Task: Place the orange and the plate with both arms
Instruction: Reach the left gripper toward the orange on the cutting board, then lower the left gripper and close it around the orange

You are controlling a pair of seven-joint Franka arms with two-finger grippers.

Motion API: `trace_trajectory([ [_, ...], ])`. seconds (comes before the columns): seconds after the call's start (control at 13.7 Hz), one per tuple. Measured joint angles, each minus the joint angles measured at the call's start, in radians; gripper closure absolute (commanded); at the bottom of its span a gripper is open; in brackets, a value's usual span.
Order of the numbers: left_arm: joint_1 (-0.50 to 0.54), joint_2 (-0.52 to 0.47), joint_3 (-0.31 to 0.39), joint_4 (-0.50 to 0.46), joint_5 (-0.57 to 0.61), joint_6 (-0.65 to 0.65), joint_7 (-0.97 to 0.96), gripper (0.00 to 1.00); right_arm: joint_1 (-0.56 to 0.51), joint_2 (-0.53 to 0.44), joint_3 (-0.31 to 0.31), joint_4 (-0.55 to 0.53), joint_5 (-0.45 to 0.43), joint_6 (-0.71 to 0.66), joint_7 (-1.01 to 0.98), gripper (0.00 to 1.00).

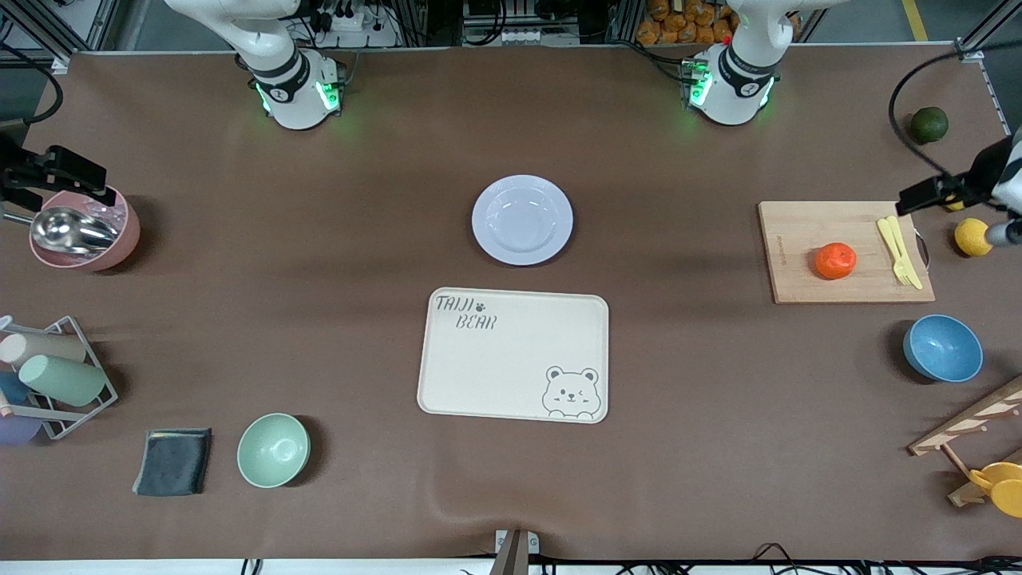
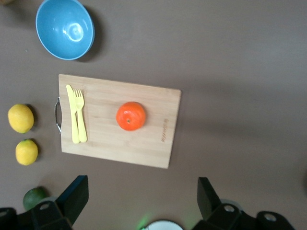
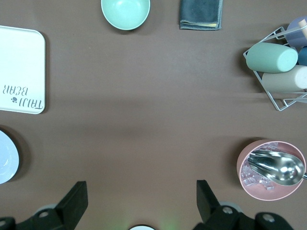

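Observation:
The orange (image 1: pixel 835 260) sits on a wooden cutting board (image 1: pixel 798 239) toward the left arm's end of the table; it also shows in the left wrist view (image 2: pixel 131 116). The lavender-white plate (image 1: pixel 522 220) lies at mid-table, just farther from the front camera than the cream tray (image 1: pixel 513 354); its edge shows in the right wrist view (image 3: pixel 6 156). My left gripper (image 2: pixel 141 196) (image 1: pixel 928 194) is open and empty, high up beside the board. My right gripper (image 3: pixel 141 201) is open and empty, high over the pink bowl (image 1: pixel 70 169).
A yellow fork and knife (image 1: pixel 900 250) lie on the board. Two lemons (image 2: pixel 20 118), a dark green fruit (image 1: pixel 928 124) and a blue bowl (image 1: pixel 943 348) are around it. A pink bowl with scoop (image 1: pixel 84 230), cup rack (image 1: pixel 56 375), grey cloth (image 1: pixel 173 461) and mint bowl (image 1: pixel 273 450) stand at the right arm's end.

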Motion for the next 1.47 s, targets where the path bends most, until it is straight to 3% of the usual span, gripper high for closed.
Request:
trace_trajectory([
  [0.44,0.045,0.021,-0.001,-0.288,0.019,0.297,0.002,0.0,0.0,0.015,-0.001,-0.001,0.0,0.0,0.0,0.0],
  [0.59,0.073,0.056,-0.001,-0.339,0.022,0.371,0.004,0.0,0.0,0.019,-0.001,-0.001,0.0,0.0,0.0,0.0],
  [1.47,0.136,0.342,-0.001,-0.349,0.023,0.621,0.093,0.0,0.0,0.02,0.0,-0.001,0.0,0.0,0.0,0.0],
])
